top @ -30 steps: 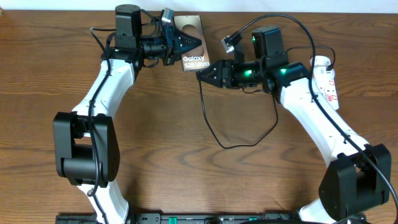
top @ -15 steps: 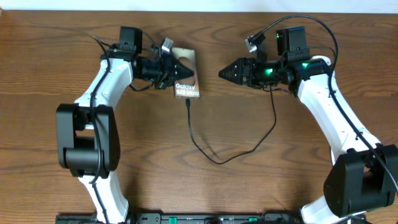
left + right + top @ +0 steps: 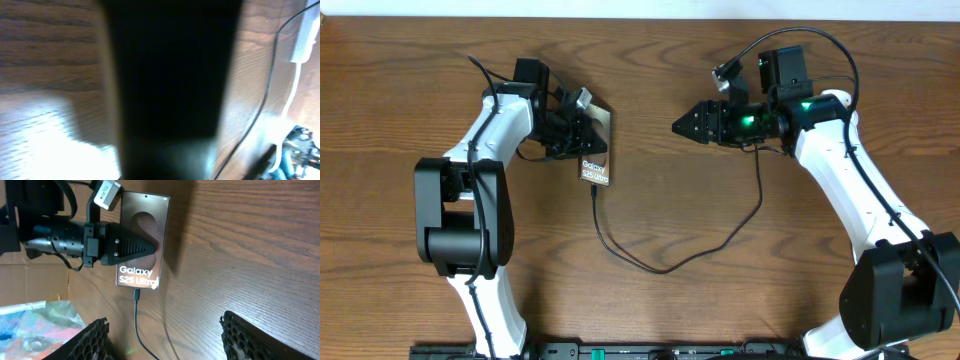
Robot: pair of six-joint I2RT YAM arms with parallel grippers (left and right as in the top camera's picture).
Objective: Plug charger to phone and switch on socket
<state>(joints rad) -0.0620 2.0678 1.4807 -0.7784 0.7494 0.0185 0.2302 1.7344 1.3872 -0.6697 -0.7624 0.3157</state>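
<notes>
Phone (image 3: 142, 275) (clamped in left hand (image 3: 150, 248)) partly hidden

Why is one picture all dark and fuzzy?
Left wrist view: a big black blur fills the middle, too close to focus, with white glare at lower left. Right wrist view: sharp; the white lettering on the dark-brown rectangular phone reads clearly, and it casts a shadow on the brown wooden table. Overhead view: even light, clear.

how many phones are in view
1. The phone is clamped in the left fingers near the table's upper left in the overhead view, with the charger plugged into its lower end. No other shows.
</notes>
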